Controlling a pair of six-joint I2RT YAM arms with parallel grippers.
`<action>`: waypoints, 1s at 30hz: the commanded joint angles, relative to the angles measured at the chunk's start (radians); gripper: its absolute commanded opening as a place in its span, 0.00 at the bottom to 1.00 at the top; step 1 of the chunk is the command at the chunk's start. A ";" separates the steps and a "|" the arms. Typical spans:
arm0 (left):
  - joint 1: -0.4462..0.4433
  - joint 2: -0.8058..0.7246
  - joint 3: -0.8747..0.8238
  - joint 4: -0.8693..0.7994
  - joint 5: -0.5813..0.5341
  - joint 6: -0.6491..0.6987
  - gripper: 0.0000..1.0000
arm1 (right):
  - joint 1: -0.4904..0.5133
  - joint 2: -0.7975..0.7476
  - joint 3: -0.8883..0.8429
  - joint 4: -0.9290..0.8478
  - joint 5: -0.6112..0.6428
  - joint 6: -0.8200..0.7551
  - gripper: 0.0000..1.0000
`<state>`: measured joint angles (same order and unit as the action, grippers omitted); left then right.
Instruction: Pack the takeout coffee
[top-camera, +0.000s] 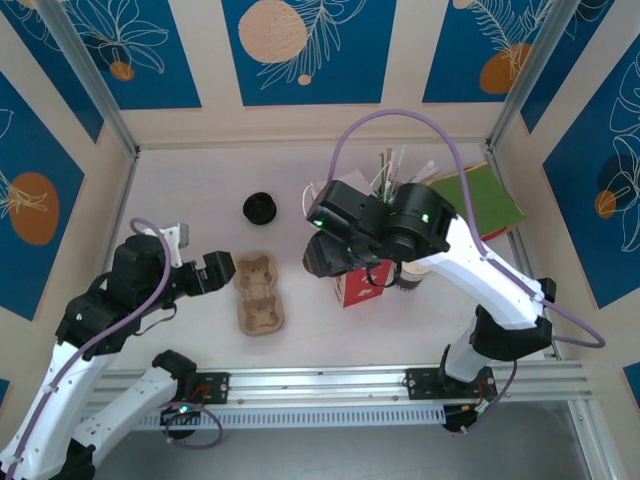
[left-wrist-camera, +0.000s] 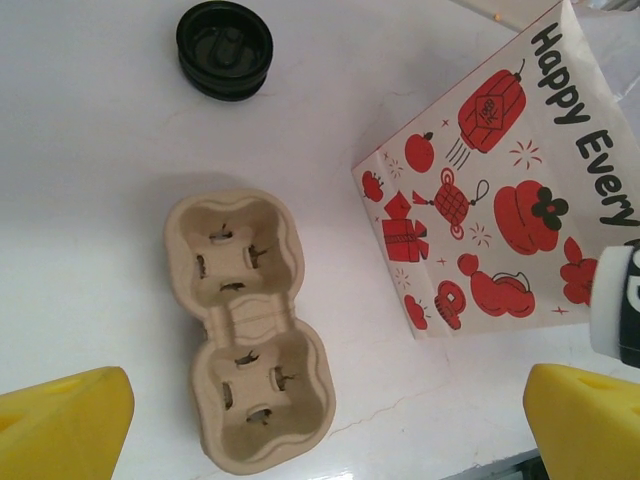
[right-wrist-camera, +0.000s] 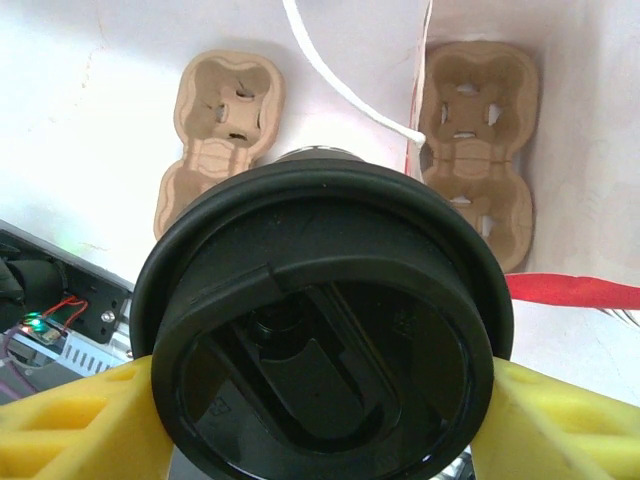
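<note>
Coffee (right-wrist-camera: 320, 330) is in the right gripper (right-wrist-camera: 320, 375). The two yellow fingers (right-wrist-camera: 70, 425) press on the cup from both sides, just under its black lid, and the jaws stand about as wide as the cup. The right wrist view looks straight down on the lid, so the cup body below it is hidden.

The cup hangs over the bag (right-wrist-camera: 580, 120), above the left rim of its open mouth. Part of the lid is over the inside and part is over the table (right-wrist-camera: 80, 90). A white cord handle (right-wrist-camera: 340, 90) of the bag passes behind the lid. Inside the bag, at the bottom, a carrier (right-wrist-camera: 475, 150) lies flat with both its wells empty.

A second carrier (left-wrist-camera: 250, 330) lies on the table to the left of the bag, apart from it and also empty. The left gripper (left-wrist-camera: 327, 385) hovers just to the left of the far end of this carrier, with the jaws wide apart and nothing between them. A loose lid (left-wrist-camera: 225, 48) rests on the table beyond the carrier.

In the top view, the right gripper (top-camera: 325, 258) is over the bag (top-camera: 355, 288). Another cup (top-camera: 410, 277) with a dark band stands just beside the bag, on its right.
</note>
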<state>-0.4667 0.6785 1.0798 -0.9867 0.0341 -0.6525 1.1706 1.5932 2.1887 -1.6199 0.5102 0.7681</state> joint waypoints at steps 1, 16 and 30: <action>-0.005 0.011 -0.006 0.049 0.035 -0.022 1.00 | 0.004 -0.062 -0.017 -0.028 0.025 0.025 0.68; -0.070 0.085 -0.021 0.133 0.023 -0.047 1.00 | -0.115 -0.234 -0.073 -0.011 -0.007 0.000 0.67; -0.130 0.116 -0.044 0.176 0.017 -0.068 1.00 | -0.358 -0.189 -0.057 0.067 -0.111 -0.135 0.67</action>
<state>-0.5781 0.7872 1.0496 -0.8452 0.0517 -0.7059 0.8391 1.3727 2.1185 -1.5860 0.4377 0.6819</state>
